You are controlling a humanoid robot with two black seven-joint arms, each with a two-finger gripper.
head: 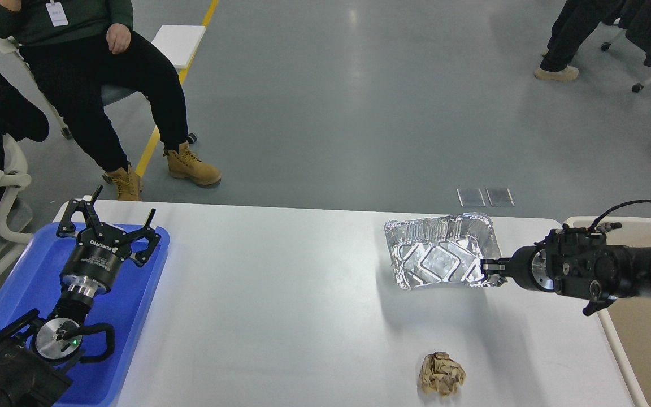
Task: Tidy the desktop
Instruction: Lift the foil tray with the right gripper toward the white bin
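The white desktop [280, 305] fills the lower view. My right gripper [488, 267] is shut on the near right rim of a crinkled foil tray [438, 257] and holds it tilted, lifted above the desktop, with its shadow below. A crumpled brown paper ball [442, 373] lies on the desktop near the front edge, below the foil tray. My left gripper [112, 219] is open and empty, hovering over the blue plastic tray [26, 282] at the far left.
A beige bin with a cream rim [650, 339] stands just beyond the desktop's right edge, under my right arm. Seated people are beyond the far left corner; another person stands at the far right.
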